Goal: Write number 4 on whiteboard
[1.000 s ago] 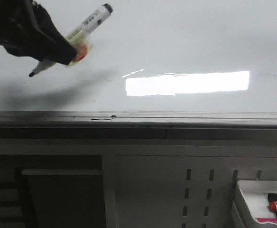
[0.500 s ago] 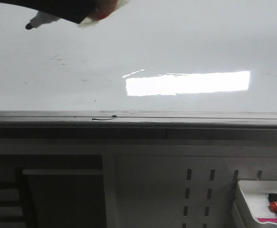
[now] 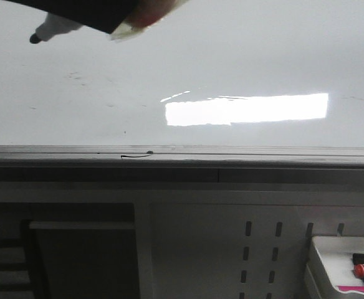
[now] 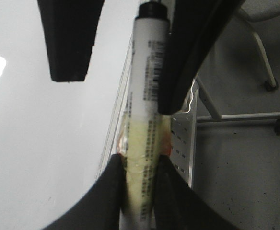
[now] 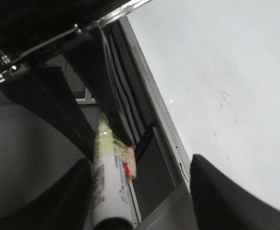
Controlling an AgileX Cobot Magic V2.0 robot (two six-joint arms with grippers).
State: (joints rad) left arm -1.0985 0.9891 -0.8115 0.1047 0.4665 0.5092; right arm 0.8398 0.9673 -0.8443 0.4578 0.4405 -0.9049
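The whiteboard (image 3: 244, 68) fills the upper front view, glossy white with faint smudges. No number 4 is in view on it. My left gripper (image 3: 110, 18) sits at the top left edge there, shut on a white marker (image 3: 54, 28) whose black tip points left, over the board. In the left wrist view its fingers (image 4: 112, 182) clamp the marker's (image 4: 147, 86) yellow-taped middle. My right gripper (image 5: 145, 191) is open, its fingers standing wide on either side of the marker's (image 5: 112, 177) back end. The left wrist view shows those right fingers (image 4: 68, 43) beside the barrel.
A short black squiggle (image 3: 136, 156) lies on the board's grey rim (image 3: 263, 152). A small white tray (image 3: 344, 265) with several markers stands at the lower right, below the board. A chair base (image 4: 274, 115) stands on the floor beside the board.
My left gripper has carried the marker up and away, from low over the board to the top edge of the front view. Over the last half second it has barely shifted.
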